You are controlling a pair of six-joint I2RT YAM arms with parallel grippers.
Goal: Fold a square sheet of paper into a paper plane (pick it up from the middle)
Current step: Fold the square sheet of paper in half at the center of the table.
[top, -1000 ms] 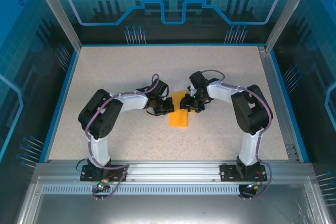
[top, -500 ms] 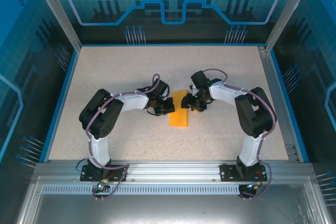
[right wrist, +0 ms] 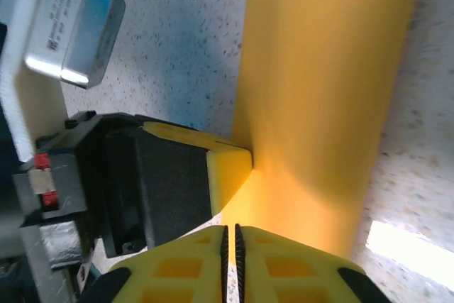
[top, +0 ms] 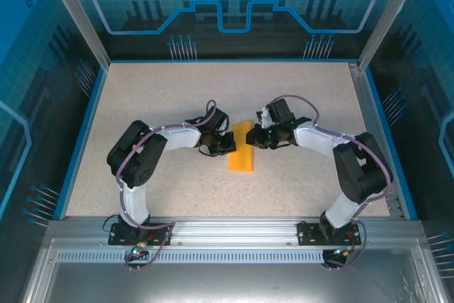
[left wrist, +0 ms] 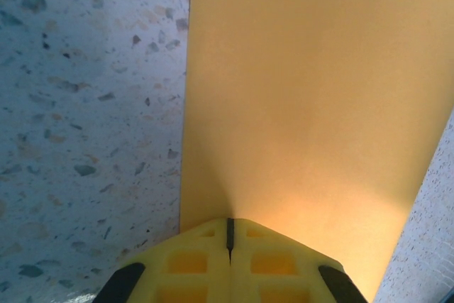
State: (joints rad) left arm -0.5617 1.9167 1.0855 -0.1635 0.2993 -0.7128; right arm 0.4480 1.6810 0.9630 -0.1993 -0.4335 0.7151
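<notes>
One tip — left gripper (top: 230, 144) — touches the paper (top: 241, 160).

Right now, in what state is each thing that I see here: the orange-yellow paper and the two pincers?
Sheet of paper: folded to a narrow strip, lying on the table between the two pincers.
Left pincer: shut, tip at the paper's edge; whether it pinches the paper I cannot tell.
Right pincer: shut to a thin slit, tip above the paper; it grips nothing.
</notes>
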